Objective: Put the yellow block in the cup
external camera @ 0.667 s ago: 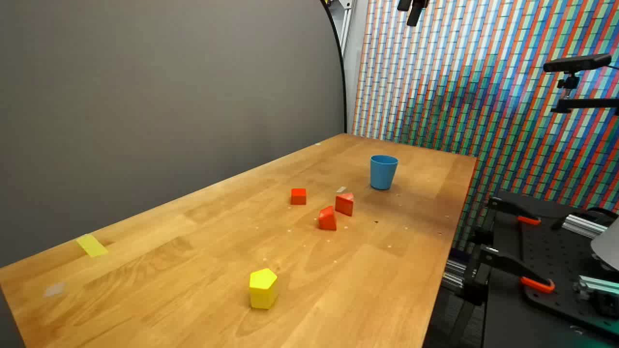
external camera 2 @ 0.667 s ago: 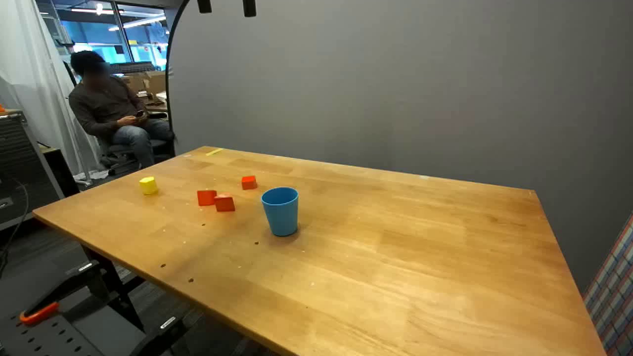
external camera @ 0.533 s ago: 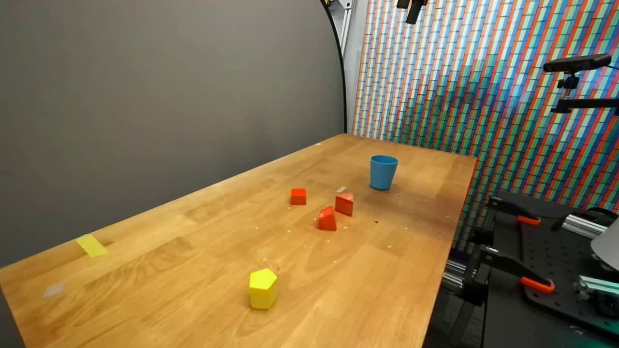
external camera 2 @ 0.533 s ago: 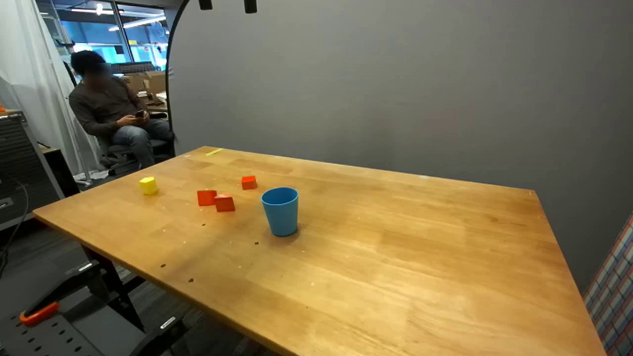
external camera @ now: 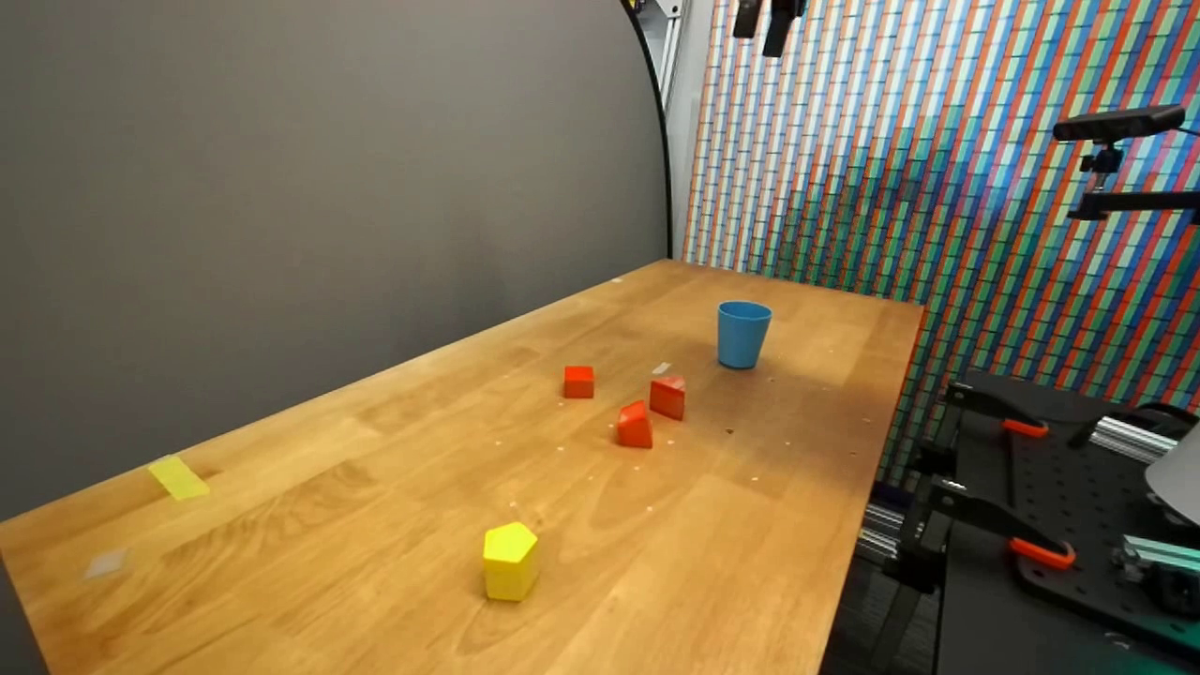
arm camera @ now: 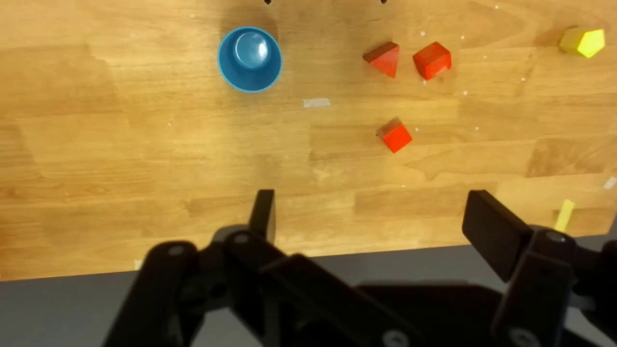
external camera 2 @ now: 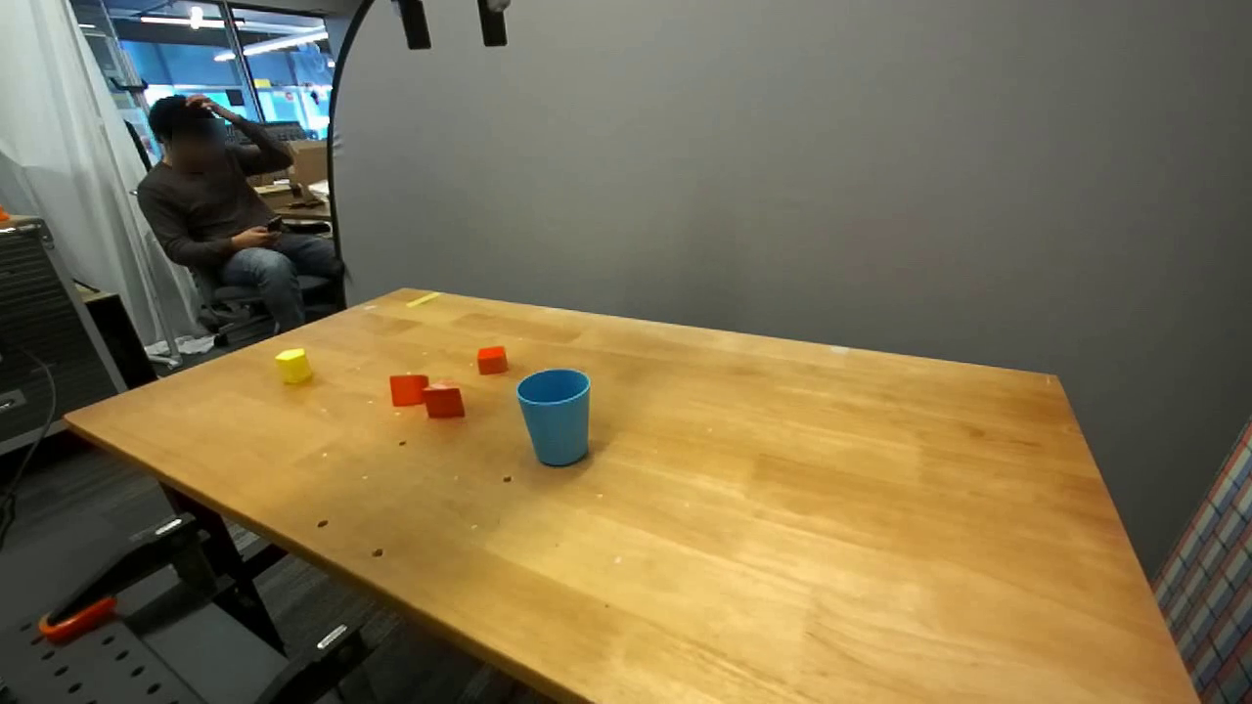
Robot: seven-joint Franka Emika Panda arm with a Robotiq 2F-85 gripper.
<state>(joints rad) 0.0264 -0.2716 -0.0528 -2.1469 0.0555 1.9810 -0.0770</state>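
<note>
Wrist view, yellow block (arm camera: 582, 41): stands on the wooden table (arm camera: 144, 159), five-sided top up, far to the right of the blue cup (arm camera: 249, 79) and well apart from it.
Cup: upright, its inner floor catching a glint of light.
Red wedge (arm camera: 385, 60): right of the cup, triangular face up.
Second red block (arm camera: 432, 61): just beside the wedge, farther from the cup.
Third red block (arm camera: 396, 137): lower right of the cup, apart from those two.
Gripper (arm camera: 371, 212): high above the cup's level, fingers spread wide apart; fingertips show at the top edge in both exterior views.
Seated person (external camera 2: 201, 210): in an exterior view, beyond the table, far left of the cup, one arm raised.
</note>
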